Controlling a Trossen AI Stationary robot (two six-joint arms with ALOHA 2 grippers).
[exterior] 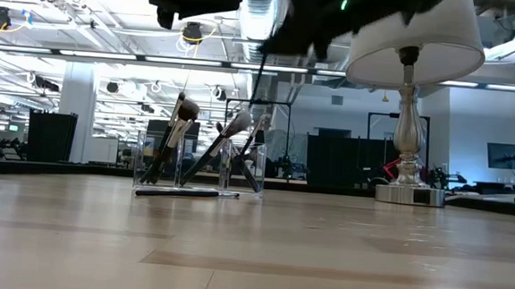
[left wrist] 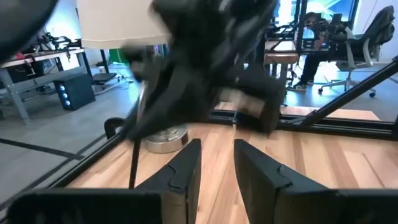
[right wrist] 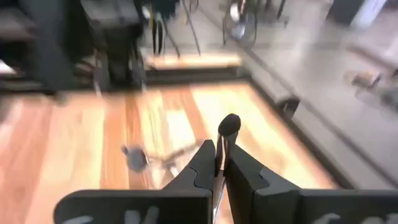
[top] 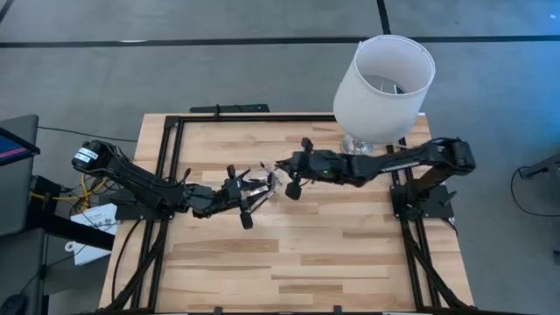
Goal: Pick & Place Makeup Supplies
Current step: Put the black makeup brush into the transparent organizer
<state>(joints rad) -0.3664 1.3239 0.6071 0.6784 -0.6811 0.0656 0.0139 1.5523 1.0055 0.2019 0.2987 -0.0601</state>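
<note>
Premises: open-plan robotics lab or workshop. Evidence: exposed ceiling ducts [exterior: 257,1] and strip lights overhead, concrete floor [top: 175,70], wooden table [top: 332,254] on a black metal frame [top: 166,166], monitor [exterior: 505,156], office chair [left wrist: 367,37] with a seated person [left wrist: 314,43].

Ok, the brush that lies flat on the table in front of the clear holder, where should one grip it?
At mid-handle, from straight above, fingers across its length. The brush lies flat on the table, and the clear holder stands close behind it, so a sideways approach looks blocked.
</note>
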